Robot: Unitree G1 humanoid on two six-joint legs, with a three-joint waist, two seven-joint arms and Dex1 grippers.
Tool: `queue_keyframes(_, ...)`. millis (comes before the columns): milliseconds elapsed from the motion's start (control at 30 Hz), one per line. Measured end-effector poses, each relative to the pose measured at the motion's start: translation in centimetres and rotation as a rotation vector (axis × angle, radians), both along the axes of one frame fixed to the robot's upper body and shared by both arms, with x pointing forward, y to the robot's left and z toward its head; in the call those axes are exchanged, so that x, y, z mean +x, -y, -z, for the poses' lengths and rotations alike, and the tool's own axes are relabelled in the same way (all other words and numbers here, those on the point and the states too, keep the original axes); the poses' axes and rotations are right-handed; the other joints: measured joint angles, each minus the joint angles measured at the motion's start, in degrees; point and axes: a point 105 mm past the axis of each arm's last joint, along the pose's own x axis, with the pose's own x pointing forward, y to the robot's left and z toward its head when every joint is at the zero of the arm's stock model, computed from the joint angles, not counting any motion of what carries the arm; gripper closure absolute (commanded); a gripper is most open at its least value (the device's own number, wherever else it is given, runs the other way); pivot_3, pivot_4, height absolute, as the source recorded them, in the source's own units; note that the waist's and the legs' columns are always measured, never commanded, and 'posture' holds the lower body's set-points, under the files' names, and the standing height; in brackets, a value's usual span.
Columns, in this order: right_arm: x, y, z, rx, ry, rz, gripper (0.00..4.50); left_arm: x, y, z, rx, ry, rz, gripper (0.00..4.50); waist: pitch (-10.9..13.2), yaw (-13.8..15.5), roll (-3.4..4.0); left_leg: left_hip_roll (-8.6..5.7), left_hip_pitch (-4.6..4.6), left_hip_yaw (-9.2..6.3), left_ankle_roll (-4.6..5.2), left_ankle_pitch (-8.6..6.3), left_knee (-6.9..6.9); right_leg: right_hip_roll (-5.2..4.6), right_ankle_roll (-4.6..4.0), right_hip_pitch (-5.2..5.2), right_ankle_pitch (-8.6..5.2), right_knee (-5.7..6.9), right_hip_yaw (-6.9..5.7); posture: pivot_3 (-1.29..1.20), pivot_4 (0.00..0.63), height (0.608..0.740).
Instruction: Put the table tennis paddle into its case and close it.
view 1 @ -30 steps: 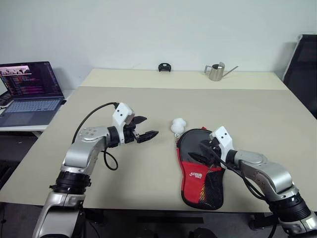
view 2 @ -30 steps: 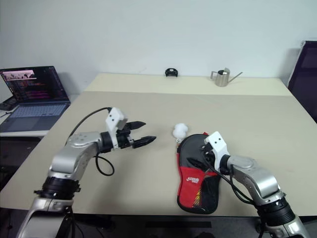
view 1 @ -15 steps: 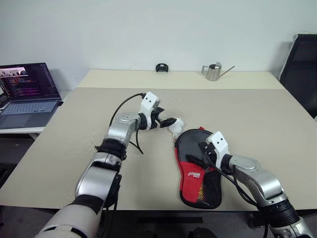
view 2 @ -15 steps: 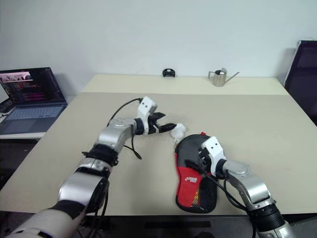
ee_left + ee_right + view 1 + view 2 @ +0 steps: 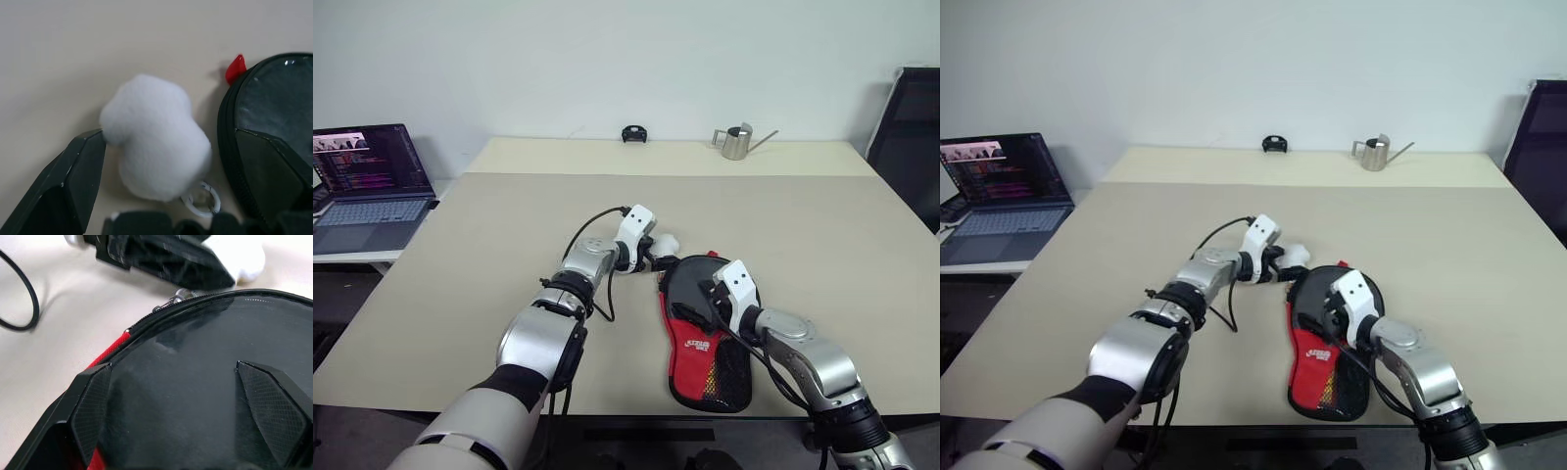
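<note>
The case (image 5: 710, 352) lies flat near the table's front edge, with a glossy black round top, a red logo panel and a mesh pocket. A white fluffy pompom (image 5: 668, 242) hangs by a small metal ring (image 5: 200, 205) at the case's far rim. My left gripper (image 5: 168, 134) is open and straddles the pompom, with one finger beside it and the other over the case's rim. Just above the case's black top (image 5: 195, 333), my right gripper (image 5: 172, 366) is open with nothing between its fingers. The paddle is hidden.
An open laptop (image 5: 367, 181) stands on a side table at the far left. At the table's back edge are a metal watering can (image 5: 737, 142) and a small black object (image 5: 633, 133). A black chair (image 5: 911, 137) stands at the right.
My left arm has swung right and forward across the table, bringing its open gripper down around the pompom. The right gripper has stayed over the case.
</note>
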Motion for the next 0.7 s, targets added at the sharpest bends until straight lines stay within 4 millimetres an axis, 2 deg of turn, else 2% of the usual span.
queue_keyframes(200, -0.1, -0.1, 0.1, 0.016, 0.0, 0.02, 0.04, 0.2, 0.2, 0.6, 0.01, -0.005, -0.058, 0.0, -0.01, 0.07, -0.02, -0.02, 0.0, -0.01, 0.0, 0.0, 0.01, -0.01, 0.0, 0.01, 0.0, 0.01, -0.01, 0.0, 0.15, 0.74)
queue_keyframes(300, -0.1, -0.1, 0.1, 0.024, 0.002, 0.035, 0.0, 0.3, 0.4, 0.7, 0.0, -0.007, -0.077, 0.58, -0.02, 0.12, -0.02, -0.02, 0.01, -0.01, -0.02, 0.01, 0.01, -0.01, 0.0, 0.01, 0.0, 0.03, -0.01, 0.0, 0.15, 0.74)
queue_keyframes(600, 0.3, 0.6, -0.1, 0.043, 0.011, 0.103, 0.0, 0.0, 1.3, 1.5, -0.033, -0.04, -0.096, 3.78, -0.03, 0.15, -0.04, -0.07, 0.03, 0.0, -0.02, 0.01, 0.02, -0.03, 0.0, 0.02, 0.0, 0.09, 0.0, 0.0, 0.15, 0.74)
queue_keyframes(667, 0.4, 0.8, 0.0, 0.034, 0.014, 0.116, 0.0, 0.0, 1.2, 1.5, -0.036, -0.038, -0.097, 4.19, -0.04, 0.15, -0.05, -0.07, 0.06, -0.01, -0.02, 0.01, 0.02, -0.03, 0.0, 0.02, 0.0, 0.1, 0.0, 0.0, 0.15, 0.74)
queue_keyframes(700, 0.4, 0.8, 0.0, 0.031, 0.014, 0.122, 0.0, 0.0, 1.2, 1.6, -0.036, -0.038, -0.096, 4.25, -0.05, 0.14, -0.05, -0.07, 0.06, 0.0, -0.02, 0.01, 0.02, -0.03, 0.0, 0.03, 0.0, 0.11, 0.0, 0.0, 0.15, 0.74)
